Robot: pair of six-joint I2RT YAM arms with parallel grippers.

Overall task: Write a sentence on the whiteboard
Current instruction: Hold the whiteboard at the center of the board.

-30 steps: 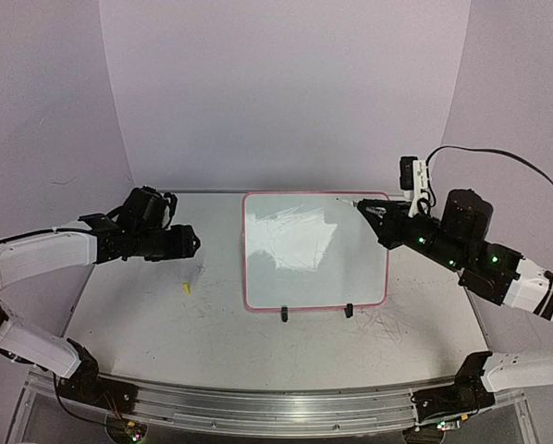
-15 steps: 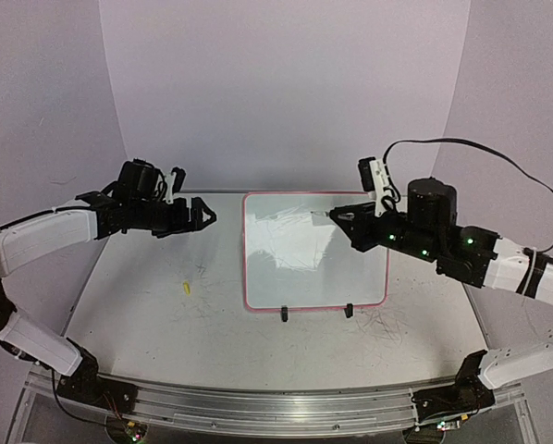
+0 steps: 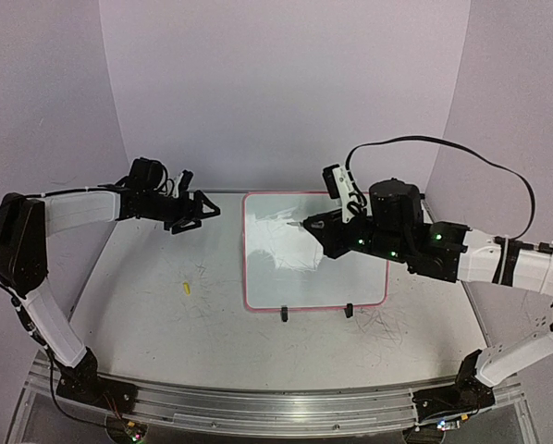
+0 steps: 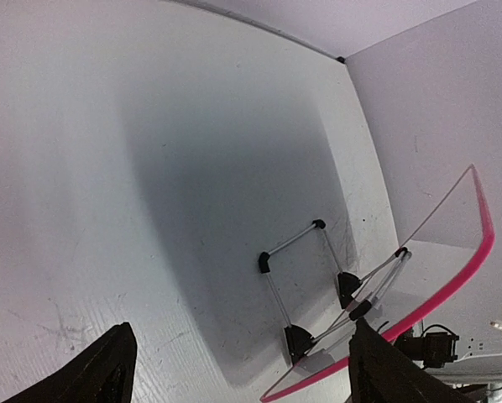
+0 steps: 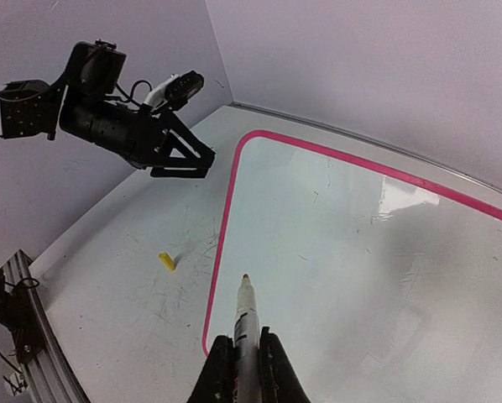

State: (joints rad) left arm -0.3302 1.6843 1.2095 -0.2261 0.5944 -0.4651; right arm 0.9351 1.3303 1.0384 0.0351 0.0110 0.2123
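Two arms reach over the table [image 3: 138,324] in the top view, where we see the whiteboard [image 3: 350,277] mid-table on two black clip feet [image 3: 284,314]. The left gripper [image 3: 205,212] hovers just off the board's upper left corner, spread wide and holding nothing. The right gripper [image 3: 321,225] is clamped on a marker [image 3: 306,223] whose tip lies over the board's upper left area. A small yellow piece [image 3: 187,288] lies on the table left of the board. From the left wrist, we see both fingers [image 4: 108,374] far apart and, beyond them, the tilted board's back on its wire stand [image 4: 305,277]. From the right wrist, the fingers [image 5: 221,369] pinch the marker, its tip over the board near the left rim; we cannot tell whether it touches.
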